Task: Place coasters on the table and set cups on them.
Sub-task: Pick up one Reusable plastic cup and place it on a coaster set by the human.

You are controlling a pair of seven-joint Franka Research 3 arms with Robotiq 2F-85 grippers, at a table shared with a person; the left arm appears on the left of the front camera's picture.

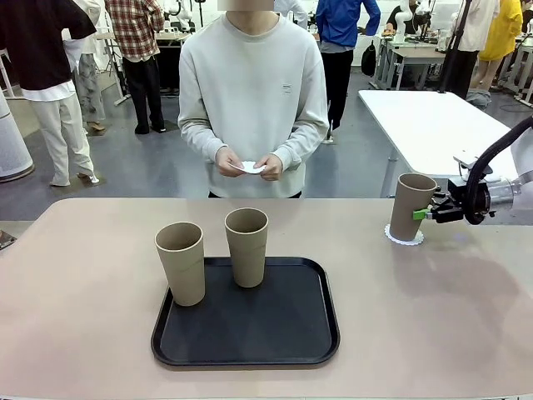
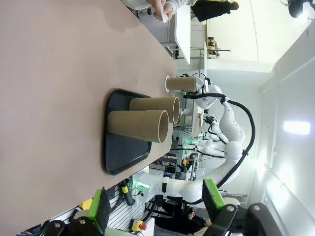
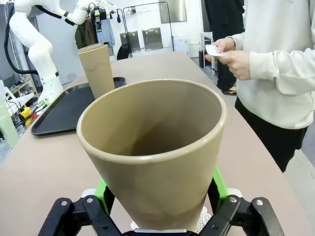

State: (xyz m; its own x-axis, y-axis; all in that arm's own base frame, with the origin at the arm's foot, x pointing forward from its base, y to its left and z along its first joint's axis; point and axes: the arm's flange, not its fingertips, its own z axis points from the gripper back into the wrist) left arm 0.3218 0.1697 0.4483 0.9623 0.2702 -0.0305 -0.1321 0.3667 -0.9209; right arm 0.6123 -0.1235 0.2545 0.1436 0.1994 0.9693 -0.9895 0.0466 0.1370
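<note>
One beige cup [image 1: 413, 207] stands upright on a white lacy coaster [image 1: 405, 238] at the right of the tan table [image 1: 83, 317]. My right gripper [image 1: 426, 214] is around this cup [image 3: 152, 152] low down, its green pads [image 3: 217, 184] spread on either side of the wall, open. A bit of the coaster [image 3: 202, 219] peeks out under it. Two more cups [image 1: 180, 262] [image 1: 247, 247] stand on the black tray [image 1: 291, 333]. The person across the table holds another coaster [image 1: 250, 167] in both hands. My left gripper [image 2: 157, 206] hangs open off the table's side, holding nothing.
The tray sits near the table's front middle. A white rectangular table [image 1: 433, 117] stands behind at the right. Other people stand farther back. Bare tabletop lies to the left of the tray and between the tray and the right cup.
</note>
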